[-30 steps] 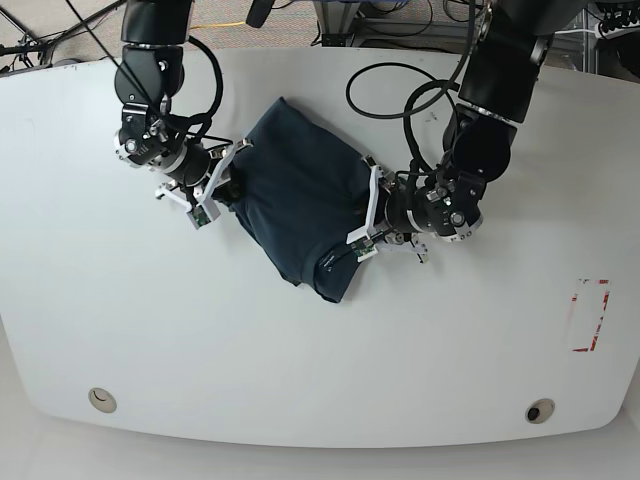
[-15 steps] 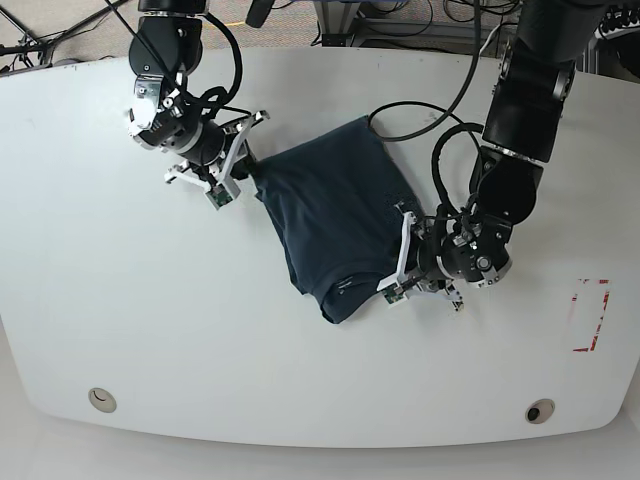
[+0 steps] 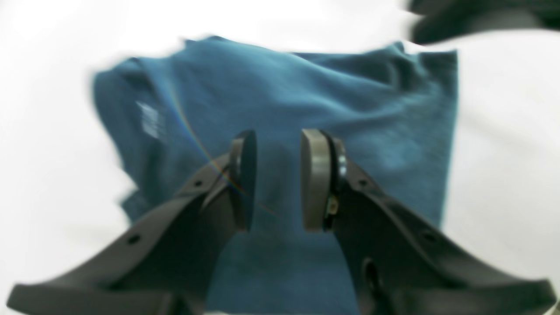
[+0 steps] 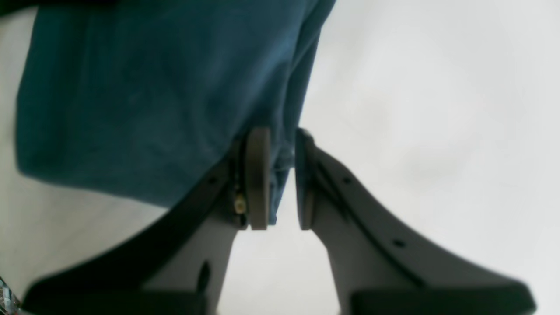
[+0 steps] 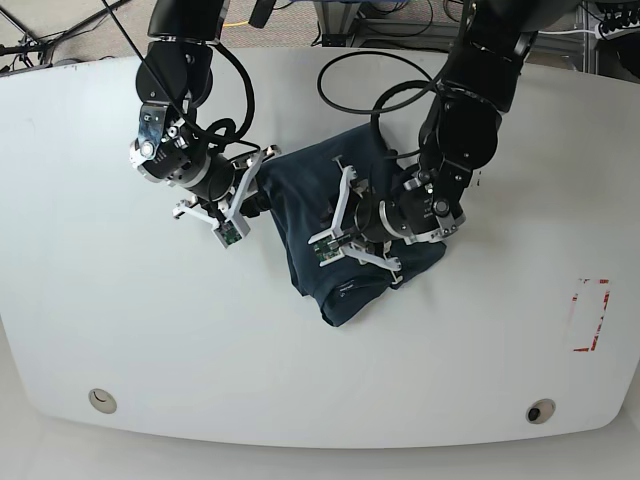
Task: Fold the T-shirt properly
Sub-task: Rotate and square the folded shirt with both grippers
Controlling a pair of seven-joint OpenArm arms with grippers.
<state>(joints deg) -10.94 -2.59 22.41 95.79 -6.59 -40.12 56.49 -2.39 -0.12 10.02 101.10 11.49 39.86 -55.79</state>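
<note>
The dark blue T-shirt (image 5: 300,215) lies bunched and partly folded on the middle of the white table (image 5: 150,320). My right gripper (image 5: 256,190) is at the shirt's left edge. In the right wrist view its pads (image 4: 258,175) stand close together, and the right gripper (image 4: 280,175) is shut on a fold of the T-shirt (image 4: 131,87). My left gripper (image 5: 345,215) is over the middle of the shirt. In the left wrist view the left gripper (image 3: 278,179) has its jaws apart, with the T-shirt (image 3: 306,87) showing beneath the gap and nothing clamped.
A red-outlined rectangle (image 5: 590,315) is marked near the table's right edge. Two round holes (image 5: 100,400) (image 5: 540,411) sit near the front edge. Black cables (image 5: 360,80) loop from the arms over the back of the table.
My left arm has swung from the shirt's lower right edge to over its middle. My right gripper has moved up a little with the cloth. The shirt is no more bunched.
</note>
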